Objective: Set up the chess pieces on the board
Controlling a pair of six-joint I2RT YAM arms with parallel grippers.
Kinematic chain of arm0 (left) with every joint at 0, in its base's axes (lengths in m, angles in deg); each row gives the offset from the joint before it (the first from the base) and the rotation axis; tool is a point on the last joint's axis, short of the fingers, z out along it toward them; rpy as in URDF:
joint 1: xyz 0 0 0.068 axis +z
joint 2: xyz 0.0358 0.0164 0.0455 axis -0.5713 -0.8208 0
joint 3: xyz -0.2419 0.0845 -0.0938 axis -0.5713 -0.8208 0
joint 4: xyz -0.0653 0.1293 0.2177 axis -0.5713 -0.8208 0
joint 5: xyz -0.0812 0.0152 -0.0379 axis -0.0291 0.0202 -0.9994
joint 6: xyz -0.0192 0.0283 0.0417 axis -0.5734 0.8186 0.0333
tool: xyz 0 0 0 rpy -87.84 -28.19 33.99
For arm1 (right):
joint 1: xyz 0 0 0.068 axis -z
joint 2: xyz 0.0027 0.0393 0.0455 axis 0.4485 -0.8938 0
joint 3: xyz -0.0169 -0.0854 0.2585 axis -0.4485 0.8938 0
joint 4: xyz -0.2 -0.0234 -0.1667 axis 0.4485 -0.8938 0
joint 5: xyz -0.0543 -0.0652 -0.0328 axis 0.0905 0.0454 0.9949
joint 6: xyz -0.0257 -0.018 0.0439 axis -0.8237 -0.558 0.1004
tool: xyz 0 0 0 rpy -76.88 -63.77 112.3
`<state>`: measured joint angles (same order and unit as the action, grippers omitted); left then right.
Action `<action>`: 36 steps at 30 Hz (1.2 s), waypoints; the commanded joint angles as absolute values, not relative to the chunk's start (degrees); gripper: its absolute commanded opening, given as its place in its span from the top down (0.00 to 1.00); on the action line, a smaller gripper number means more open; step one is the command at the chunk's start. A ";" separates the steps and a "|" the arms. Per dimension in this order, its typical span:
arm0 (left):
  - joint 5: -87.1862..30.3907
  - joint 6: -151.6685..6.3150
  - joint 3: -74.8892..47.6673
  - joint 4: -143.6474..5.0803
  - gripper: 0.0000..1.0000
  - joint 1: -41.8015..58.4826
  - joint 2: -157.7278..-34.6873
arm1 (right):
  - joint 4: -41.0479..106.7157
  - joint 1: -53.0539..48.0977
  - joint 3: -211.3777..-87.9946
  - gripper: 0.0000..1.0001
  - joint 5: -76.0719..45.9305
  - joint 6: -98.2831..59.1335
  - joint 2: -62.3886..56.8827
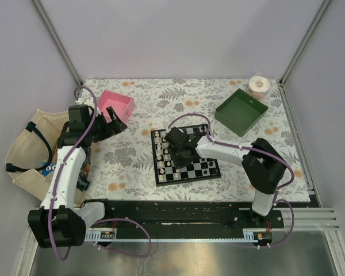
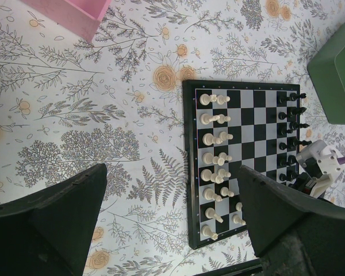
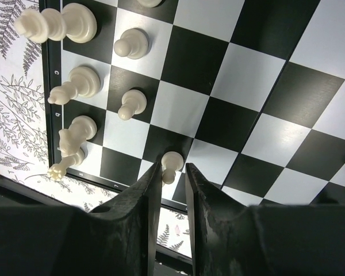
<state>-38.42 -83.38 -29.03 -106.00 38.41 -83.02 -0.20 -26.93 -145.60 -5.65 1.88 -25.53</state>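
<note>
We're watching the white pawn (image 3: 170, 164) near a corner of the board (image 3: 236, 86), sitting in the second row in from the board's white edge, in line with its fellow pawns (image 3: 132, 45). The right fingers (image 3: 139, 213) are straddling it, narrowed to a slit. We cannot tell whether they're truly pinching it. We're guessing the steep approach is sparing the back-rank pieces (image 3: 80, 23) next door. The left fingers (image 2: 63, 213) are hanging wide apart and empty above the bench (image 2: 75, 115), off the board's white side, clear of the work.
</note>
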 commanded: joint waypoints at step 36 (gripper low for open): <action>-39.91 -82.81 -28.65 -104.26 0.01 38.62 -82.59 | 0.82 -30.30 -152.54 0.89 -7.17 1.82 -28.54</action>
